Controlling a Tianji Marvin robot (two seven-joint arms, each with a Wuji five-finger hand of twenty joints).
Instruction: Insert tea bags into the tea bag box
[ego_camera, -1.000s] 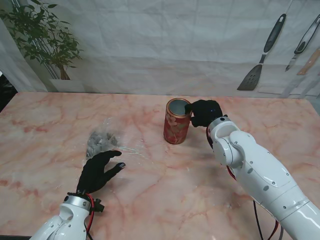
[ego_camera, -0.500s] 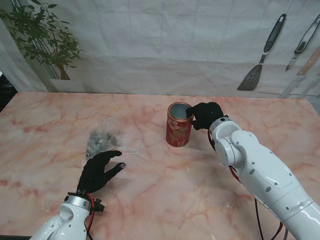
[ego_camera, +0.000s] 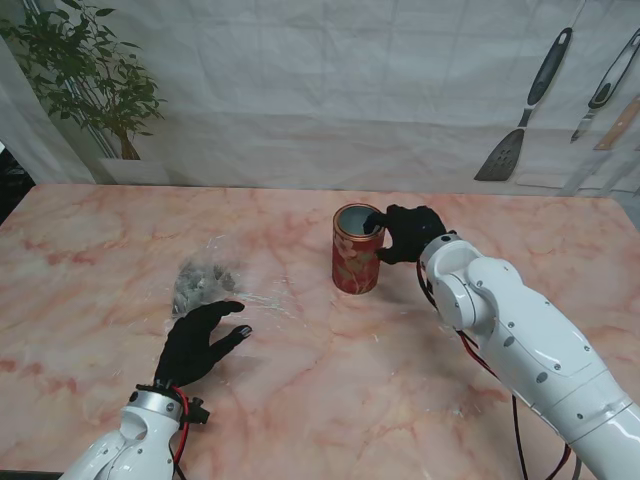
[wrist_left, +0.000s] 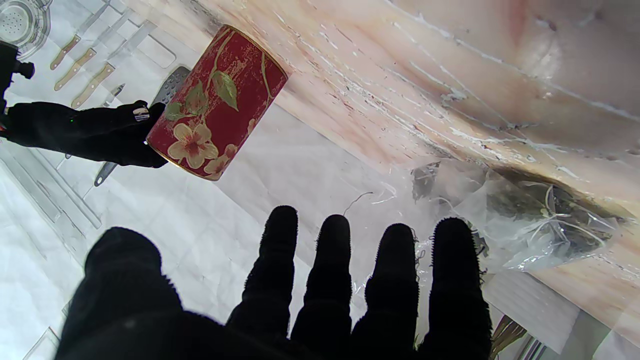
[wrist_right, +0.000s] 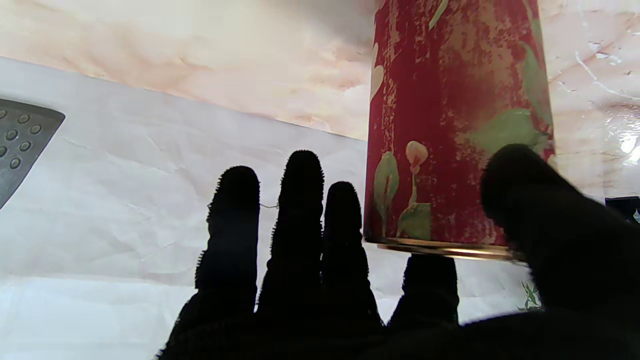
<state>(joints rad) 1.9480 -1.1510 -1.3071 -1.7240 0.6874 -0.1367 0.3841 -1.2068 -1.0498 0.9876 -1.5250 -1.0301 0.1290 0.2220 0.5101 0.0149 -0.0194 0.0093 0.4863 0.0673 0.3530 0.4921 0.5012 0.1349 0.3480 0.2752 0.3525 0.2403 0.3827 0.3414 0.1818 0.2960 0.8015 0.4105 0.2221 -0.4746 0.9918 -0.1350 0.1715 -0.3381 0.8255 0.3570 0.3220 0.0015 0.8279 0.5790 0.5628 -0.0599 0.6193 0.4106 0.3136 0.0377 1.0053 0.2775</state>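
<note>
While one red floral tea bag box stands upright and lidless near the middle of the marble desk, toward its far edge, the right hand is pressed up against its right side: one finger hooks over the rim, the thumb sits on the wall, three fingers stick out straight past it. Out to the left lies one clear plastic bag of tea bags; the number inside can't be made out. Just nearer to me, the left hand hovers flat, all five fingers spread, holding nothing.
</note>
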